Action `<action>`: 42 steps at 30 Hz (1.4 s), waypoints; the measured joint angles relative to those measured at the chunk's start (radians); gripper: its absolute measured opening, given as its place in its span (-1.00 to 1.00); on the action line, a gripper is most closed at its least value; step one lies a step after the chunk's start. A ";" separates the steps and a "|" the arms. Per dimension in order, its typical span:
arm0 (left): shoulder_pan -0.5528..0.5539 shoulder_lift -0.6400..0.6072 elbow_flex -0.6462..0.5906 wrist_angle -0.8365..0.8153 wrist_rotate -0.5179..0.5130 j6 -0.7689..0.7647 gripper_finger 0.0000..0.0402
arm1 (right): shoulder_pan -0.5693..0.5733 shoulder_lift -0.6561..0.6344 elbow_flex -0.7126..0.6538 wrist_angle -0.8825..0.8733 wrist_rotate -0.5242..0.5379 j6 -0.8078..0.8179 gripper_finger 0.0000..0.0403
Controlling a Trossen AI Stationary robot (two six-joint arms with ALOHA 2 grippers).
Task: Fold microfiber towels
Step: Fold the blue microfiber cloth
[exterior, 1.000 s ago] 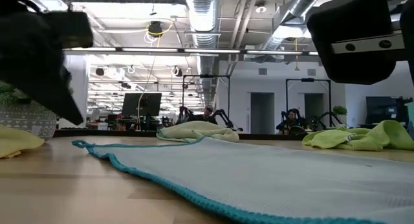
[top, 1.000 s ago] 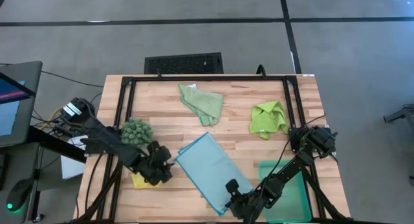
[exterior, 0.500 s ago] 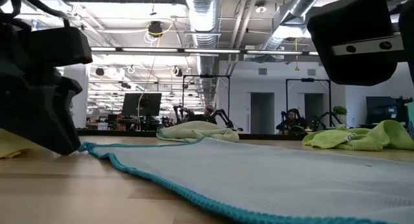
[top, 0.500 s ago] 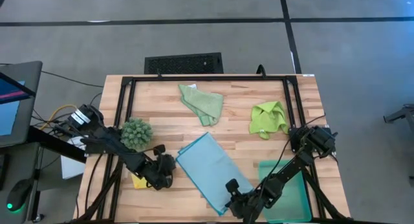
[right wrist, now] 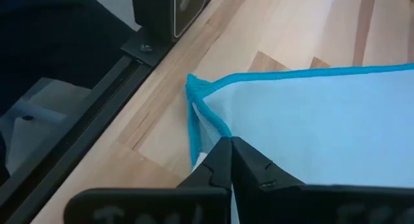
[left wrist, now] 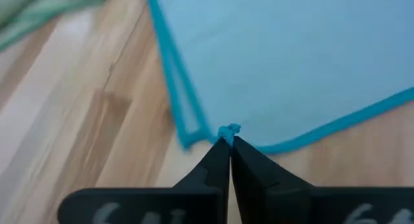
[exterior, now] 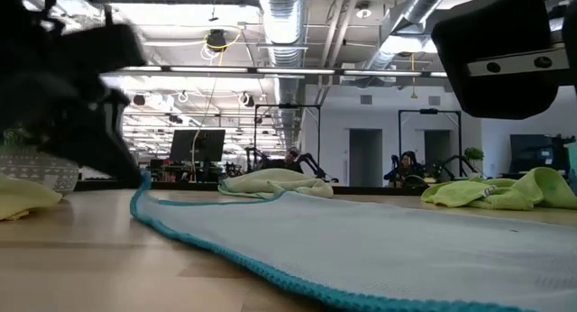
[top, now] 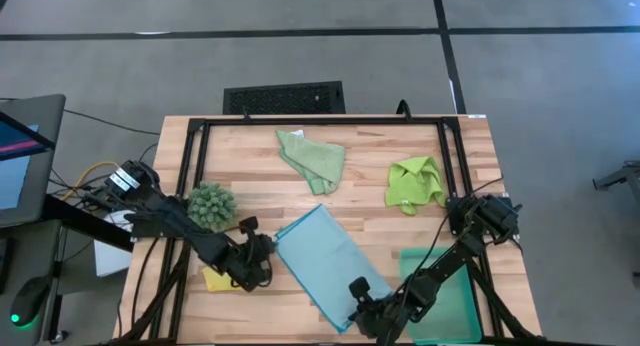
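Light blue towel [top: 325, 259] spread flat at lower centre of the worktop [top: 365, 151], flanked by fuzzy green clump [top: 211, 202] and yellow towel [top: 217, 279] at left, teal tray [top: 450, 301] at lower right, sage towel [top: 313, 159] and lime towel [top: 416, 182] above. Left gripper [left wrist: 228, 138] jaws clamped on its near-left corner, right gripper [right wrist: 228, 143] jaws clamped on its bottom corner.

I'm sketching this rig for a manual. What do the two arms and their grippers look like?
Both arms are black, jointed links with black cables along them. The left arm has a white-labelled part with yellow and orange wires near its base. The left gripper and right gripper each end in matte black jaws tapering to narrow tips, on a wide black bar bearing faint pale lettering.
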 joint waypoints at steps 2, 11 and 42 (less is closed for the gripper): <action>0.000 0.000 0.042 -0.019 -0.029 0.043 -0.99 | -0.004 0.000 0.000 0.000 0.000 0.000 -0.90; 0.071 0.000 0.176 -0.091 -0.295 0.207 -1.00 | 0.031 -0.025 0.000 -0.040 0.336 0.019 -0.98; 0.557 -0.001 0.171 0.502 -0.169 0.858 -1.00 | 0.114 -0.196 0.000 -1.121 0.795 1.275 -0.97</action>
